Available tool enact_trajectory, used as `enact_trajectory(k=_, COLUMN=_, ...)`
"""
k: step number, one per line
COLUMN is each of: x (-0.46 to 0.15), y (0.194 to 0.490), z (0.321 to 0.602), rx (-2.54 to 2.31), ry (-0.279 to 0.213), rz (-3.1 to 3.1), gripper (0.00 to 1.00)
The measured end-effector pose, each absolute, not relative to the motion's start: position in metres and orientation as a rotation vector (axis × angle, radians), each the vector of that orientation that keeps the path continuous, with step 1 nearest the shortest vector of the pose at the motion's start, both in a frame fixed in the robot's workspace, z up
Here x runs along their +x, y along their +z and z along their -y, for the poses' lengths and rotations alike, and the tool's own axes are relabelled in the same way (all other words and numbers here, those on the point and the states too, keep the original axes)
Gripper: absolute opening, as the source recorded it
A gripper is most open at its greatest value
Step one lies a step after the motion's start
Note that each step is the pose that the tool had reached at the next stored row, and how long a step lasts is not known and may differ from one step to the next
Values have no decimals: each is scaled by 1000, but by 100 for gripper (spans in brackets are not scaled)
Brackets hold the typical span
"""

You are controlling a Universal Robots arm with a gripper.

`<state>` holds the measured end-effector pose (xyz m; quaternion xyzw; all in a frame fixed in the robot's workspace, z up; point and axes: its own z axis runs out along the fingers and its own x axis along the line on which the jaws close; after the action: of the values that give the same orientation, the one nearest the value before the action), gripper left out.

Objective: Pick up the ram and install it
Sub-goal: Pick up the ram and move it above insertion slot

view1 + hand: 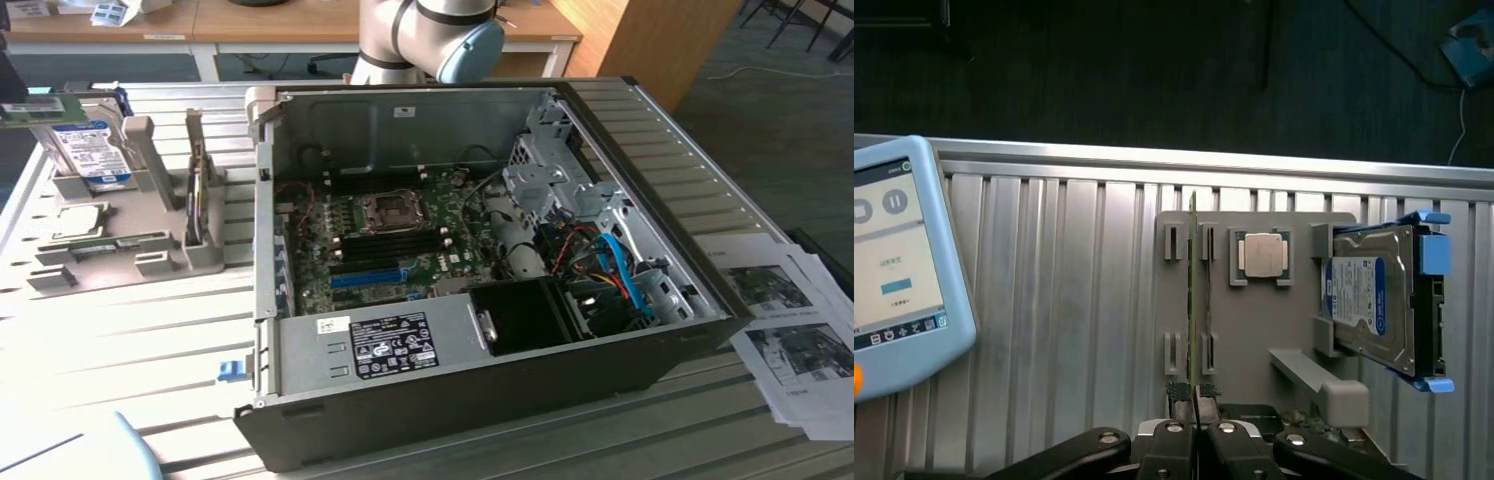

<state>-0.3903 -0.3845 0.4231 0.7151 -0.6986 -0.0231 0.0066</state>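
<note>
Ribbed metal counter below: the hand clamps the ram on edge, high above its holder, likely so its contacts face down for seating.

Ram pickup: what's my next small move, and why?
Probably ease straight up with the ram. It hangs edge-on above the holder, in line with the gripper, and looks already gripped.
</note>
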Motion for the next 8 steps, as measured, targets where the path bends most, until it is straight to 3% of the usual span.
enact_trajectory(k=8, x=-390, y=436, z=385, rx=2235, ry=-72, rz=2188, gripper=11)
